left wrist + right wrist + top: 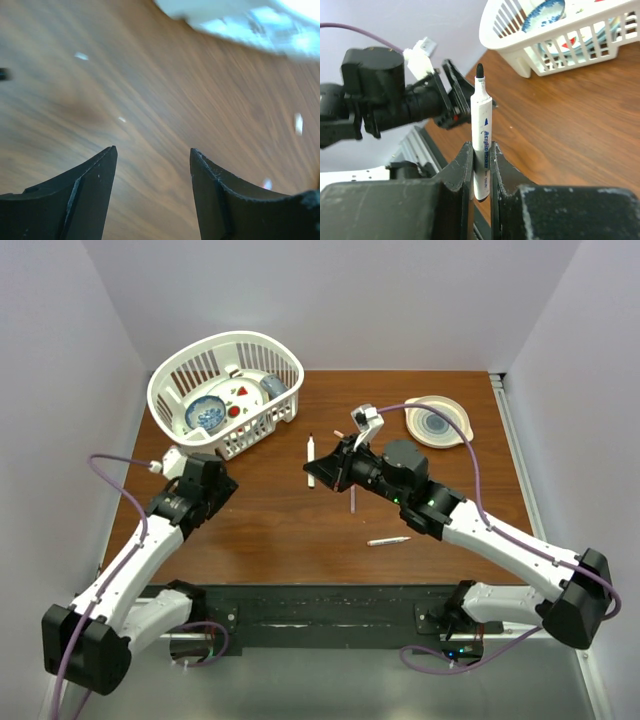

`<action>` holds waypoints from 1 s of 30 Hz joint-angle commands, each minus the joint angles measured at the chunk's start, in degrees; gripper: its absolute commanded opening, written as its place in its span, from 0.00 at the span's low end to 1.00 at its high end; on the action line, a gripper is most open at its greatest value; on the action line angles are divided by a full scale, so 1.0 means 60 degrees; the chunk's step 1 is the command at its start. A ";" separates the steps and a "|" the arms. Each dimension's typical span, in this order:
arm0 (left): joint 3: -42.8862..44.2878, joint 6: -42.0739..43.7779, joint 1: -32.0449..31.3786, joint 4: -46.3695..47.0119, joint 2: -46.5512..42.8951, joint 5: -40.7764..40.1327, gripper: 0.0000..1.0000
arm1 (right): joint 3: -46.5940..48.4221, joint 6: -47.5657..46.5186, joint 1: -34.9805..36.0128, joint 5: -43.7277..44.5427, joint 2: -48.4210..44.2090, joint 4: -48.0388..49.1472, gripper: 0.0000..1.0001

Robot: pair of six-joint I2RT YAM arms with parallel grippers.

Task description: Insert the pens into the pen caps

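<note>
My right gripper [480, 155] is shut on a white pen [481, 125], which lies level between the fingers with its bare black tip pointing to the back. From above, this pen [311, 455] hangs over the middle of the table at my right gripper [322, 468]. Two more pens lie on the wood, a pinkish one [352, 499] and a pale one [388, 540]. A tiny pinkish piece [338, 432], perhaps a pen cap, lies just behind the right gripper. My left gripper [152, 150] is open over blurred bare wood with nothing between its fingers. From above it [210, 480] sits beside the basket.
A white plastic basket [270, 355] holding dishes and small red pieces stands at the back left. A small plate [455, 435] sits at the back right. A purple cable arches over the right arm. A small dark bit [3, 74] lies at the left wrist view's edge.
</note>
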 commanded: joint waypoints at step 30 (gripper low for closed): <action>-0.0659 -0.6303 0.2849 -0.1874 0.2475 -0.3837 0.61 | 0.2035 -0.0921 -0.0002 0.0418 0.1284 -0.2460 0.00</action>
